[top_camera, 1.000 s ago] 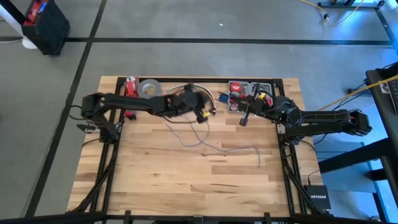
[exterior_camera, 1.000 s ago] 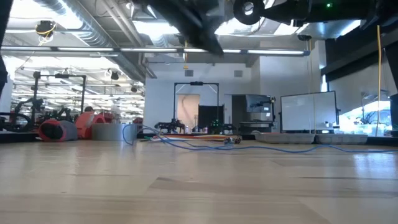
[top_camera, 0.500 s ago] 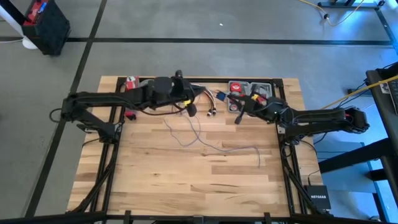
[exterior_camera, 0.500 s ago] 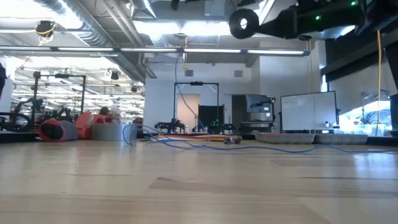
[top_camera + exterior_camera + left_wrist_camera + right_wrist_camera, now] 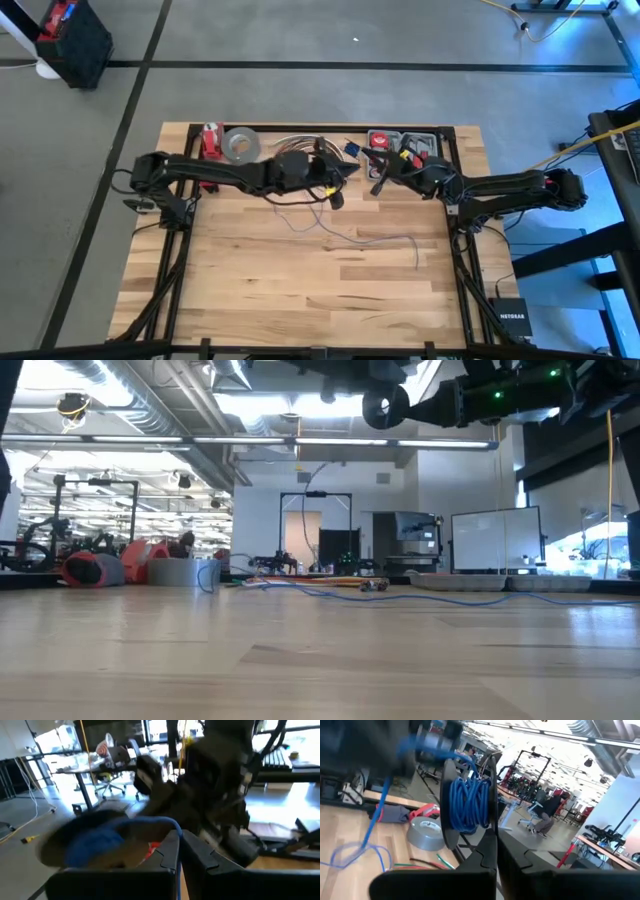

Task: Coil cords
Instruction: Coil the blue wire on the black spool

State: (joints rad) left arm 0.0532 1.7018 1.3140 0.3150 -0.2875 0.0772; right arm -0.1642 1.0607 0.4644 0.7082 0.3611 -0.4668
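The cord is thin and blue. Part of it is a coil [image 5: 470,802] wound on a black spool held at the fingertips of my right gripper [image 5: 376,187], which is shut and held high over the far middle of the table. One strand [image 5: 427,750] runs from the coil to my left gripper [image 5: 336,198], which is close beside it on the left and shut on the cord. Another strand [image 5: 377,817] drops to the loose rest of the cord [image 5: 360,238]. That rest lies in loops on the tabletop, also in the low view [image 5: 400,598]. My left gripper pinches a single strand of the cord [image 5: 178,832] between its two shut fingers, which point level toward the right gripper. The strand arches over the fingertips and runs down between them, lifted clear of the table. My right gripper is shut with the cord's coil [image 5: 469,795] wound in many turns on the spool that its fingertips hold. The fingers reach out about level toward the table's left. The coil is lifted clear of the table and hides whether a strand is pinched between the fingers.
Along the far edge stand a grey tape roll [image 5: 238,145], a red object [image 5: 210,140], an arched bundle of cables with metal tips [image 5: 318,143] and an open tool case [image 5: 402,146]. The near half of the wooden table [image 5: 300,300] carries only the cord's tail.
My left gripper swung back toward the table's far left, then came right and nearer again, up beside the right gripper, turning as it went and staying shut on the cord. The right gripper edged left. The cord's loops at mid-table shifted; its right-hand tail stayed put.
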